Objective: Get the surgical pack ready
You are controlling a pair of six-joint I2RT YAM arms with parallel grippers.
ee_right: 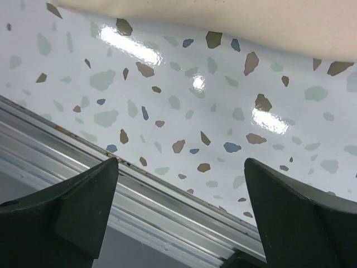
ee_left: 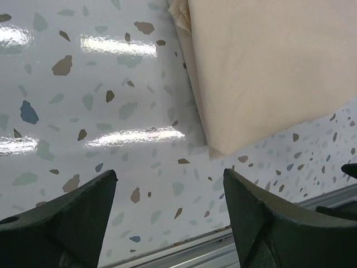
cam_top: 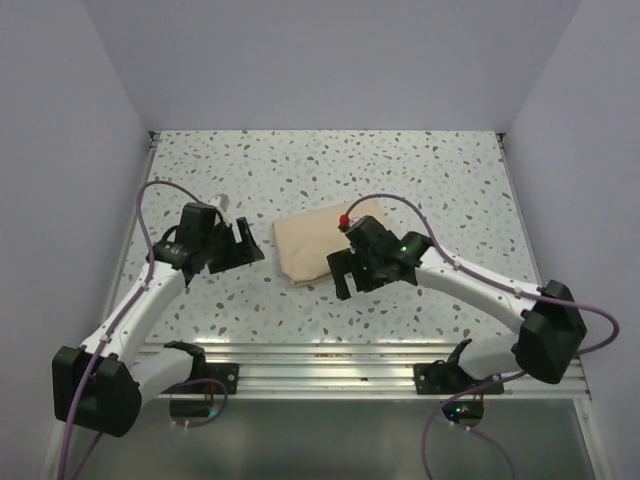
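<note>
Closest to the lens ran a metal rail (cam_top: pixel 330 360) along the near edge of the speckled table (cam_top: pixel 400 170), with both arm bases bolted beside it. Left gripper (cam_top: pixel 250 243) sat left of centre, tilted toward the middle, fingers spread wide. From its wrist camera, left gripper (ee_left: pixel 170 176) had only bare tabletop between the two dark fingers (ee_left: pixel 72 218); it gripped nothing. Surgical pack (cam_top: pixel 312 248) lay near the middle of the table as a folded tan cloth parcel, flat, between the two grippers. Seen from the left wrist, the pack (ee_left: pixel 268 67) showed a folded corner pointing toward the near side, just beyond the fingertips and not touching them. Right gripper (cam_top: pixel 342 277) hung over the pack's near right corner in the overhead view; contact could not be judged from there. Through the right wrist camera, right gripper (ee_right: pixel 181 162) stood wide apart too, fingers (ee_right: pixel 67 206) framing tabletop and rail, nothing between them. Pack edge (ee_right: pixel 251 17) crossed the far side of that view, well clear of the fingertips. Purple cable (cam_top: pixel 150 215) looped along each arm.
</note>
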